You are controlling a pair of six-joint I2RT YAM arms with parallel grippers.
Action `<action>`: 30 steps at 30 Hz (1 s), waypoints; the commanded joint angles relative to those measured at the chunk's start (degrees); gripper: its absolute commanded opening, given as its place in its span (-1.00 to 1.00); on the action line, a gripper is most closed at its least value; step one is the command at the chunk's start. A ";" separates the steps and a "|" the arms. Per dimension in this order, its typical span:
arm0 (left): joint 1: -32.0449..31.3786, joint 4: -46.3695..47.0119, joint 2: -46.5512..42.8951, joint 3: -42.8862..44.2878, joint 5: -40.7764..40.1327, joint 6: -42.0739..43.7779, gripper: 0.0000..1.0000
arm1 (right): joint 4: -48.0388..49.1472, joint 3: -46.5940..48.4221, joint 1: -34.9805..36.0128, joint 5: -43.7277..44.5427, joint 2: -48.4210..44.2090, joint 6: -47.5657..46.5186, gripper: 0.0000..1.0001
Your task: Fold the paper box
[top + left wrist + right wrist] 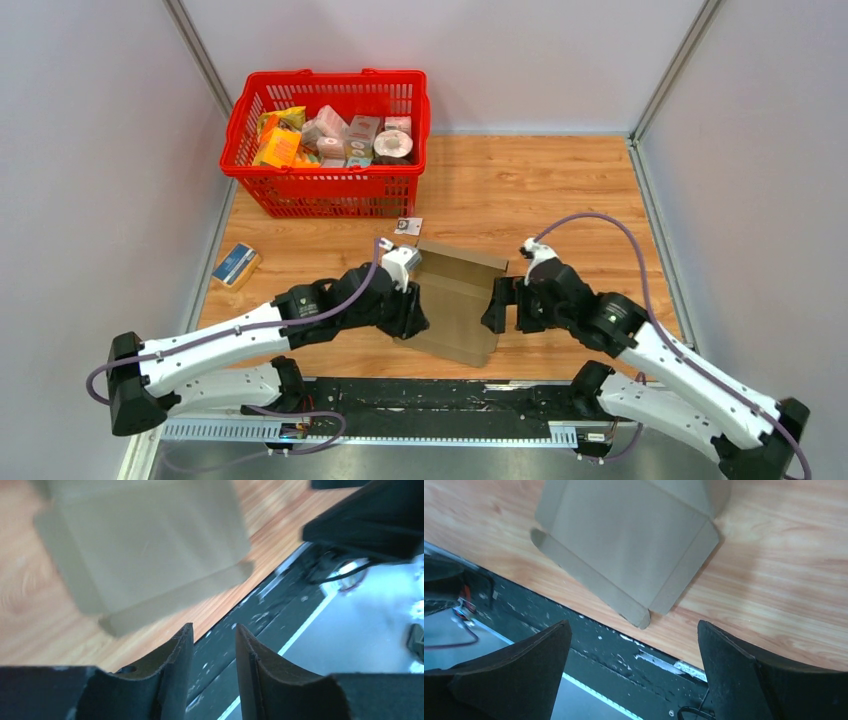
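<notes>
The paper box (pixel 455 300) is a flat sheet of plain brown cardboard with creased flaps, lying on the wooden table near its front edge between the two arms. My left gripper (pixel 411 314) is at the sheet's left edge, and in the left wrist view its jaws (pixel 214 635) stand apart with nothing between them while the cardboard (pixel 145 550) lies ahead, blurred. My right gripper (pixel 497 310) is at the sheet's right edge. Its jaws (pixel 634 625) are wide open and empty, just short of the sheet's near corner (pixel 634 545).
A red basket (pixel 255 120) full of groceries stands at the back left. A small blue-and-tan packet (pixel 236 264) lies at the left edge and a little white tag (pixel 408 226) behind the sheet. A black base rail (pixel 440 395) runs along the table's front edge.
</notes>
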 commanded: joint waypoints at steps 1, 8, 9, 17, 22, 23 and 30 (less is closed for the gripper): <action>0.42 4.25 -6.73 -10.78 -4.88 -13.22 -0.07 | 2.46 1.33 3.11 -3.31 8.37 -0.95 1.00; 3.85 10.14 -12.89 -21.43 -2.96 -20.70 -0.04 | 17.82 -14.11 3.12 -8.63 6.47 16.63 0.16; 3.85 10.67 -12.89 -22.39 -3.05 -22.01 0.00 | 19.23 -15.53 3.21 -9.87 6.29 17.26 0.16; 6.31 29.62 -9.29 -35.21 -2.70 -40.55 0.32 | 28.71 -22.57 6.02 -14.62 8.92 21.91 0.14; 6.31 40.30 -6.92 -42.70 -5.06 -52.25 0.33 | 38.40 -28.72 6.11 -12.79 8.23 31.30 -0.27; 6.31 39.51 -6.91 -42.44 -5.59 -52.69 0.35 | 38.41 -28.99 6.11 -11.22 7.70 31.94 -0.43; 6.40 30.45 -3.67 -38.22 -3.05 -59.72 0.36 | 37.52 -32.06 6.11 -7.16 0.50 37.91 -0.90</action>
